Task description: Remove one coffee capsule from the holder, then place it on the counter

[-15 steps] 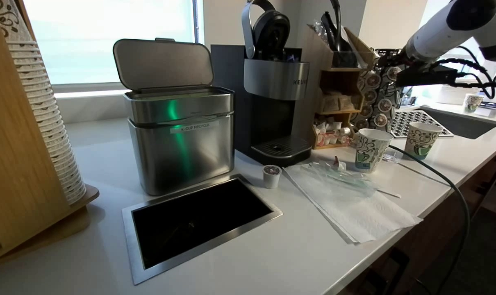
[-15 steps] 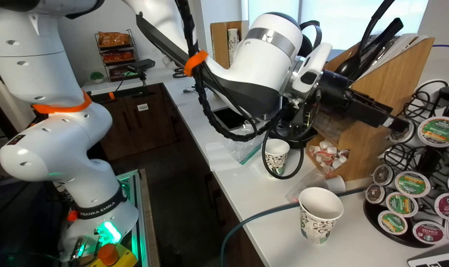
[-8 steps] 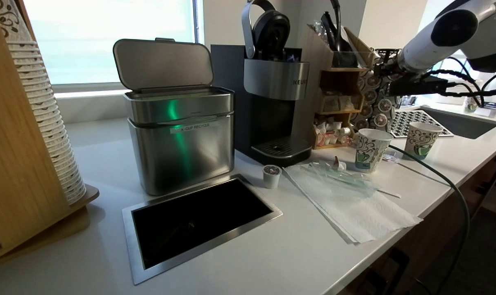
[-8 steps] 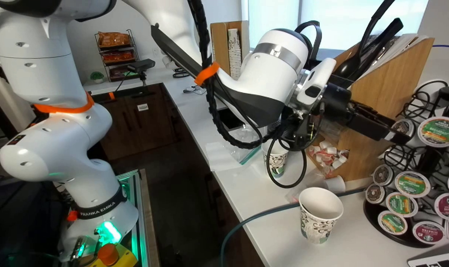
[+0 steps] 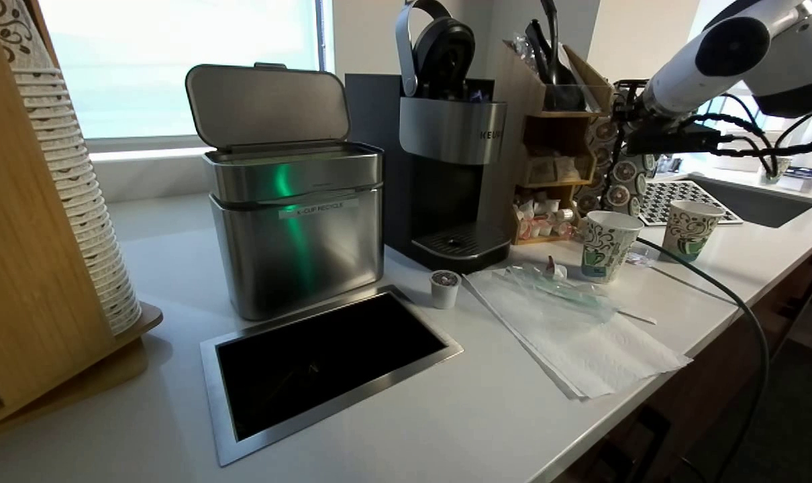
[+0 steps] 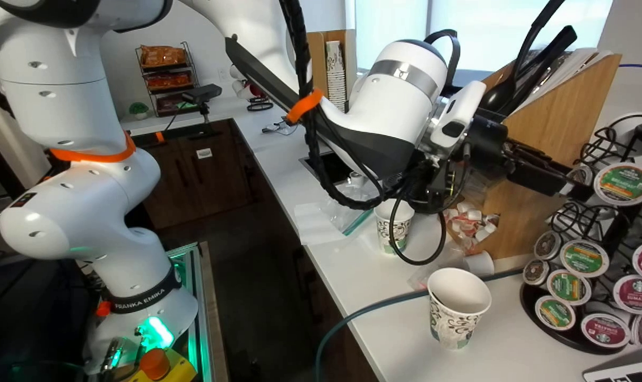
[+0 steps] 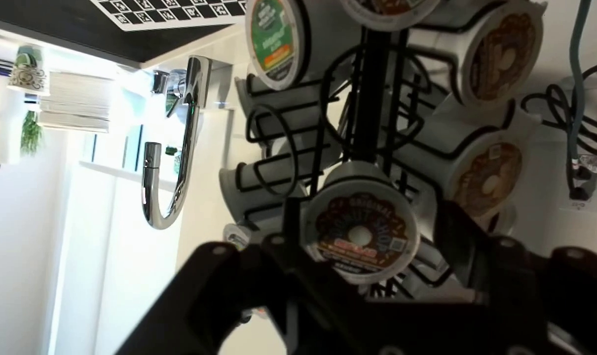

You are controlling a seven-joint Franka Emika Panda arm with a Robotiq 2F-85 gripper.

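The holder is a dark wire rack full of coffee capsules; its black base shows in an exterior view and its dark post in the wrist view. My gripper is open in front of it. A brown-labelled Donut Shop capsule sits in the rack between the fingers, close to the left finger, with a gap to the right finger. In an exterior view my gripper reaches the rack's upper row and partly hides a brown capsule. The white counter carries one loose capsule.
A wooden organizer with utensils stands close beside the gripper. Paper cups and a hose lie near the rack. A coffee machine, steel bin and framed opening line the counter.
My gripper has moved further in toward the holder and is lower than a second ago. The holder has turned slightly, so its capsules sit shifted. The capsule on the counter has not moved.
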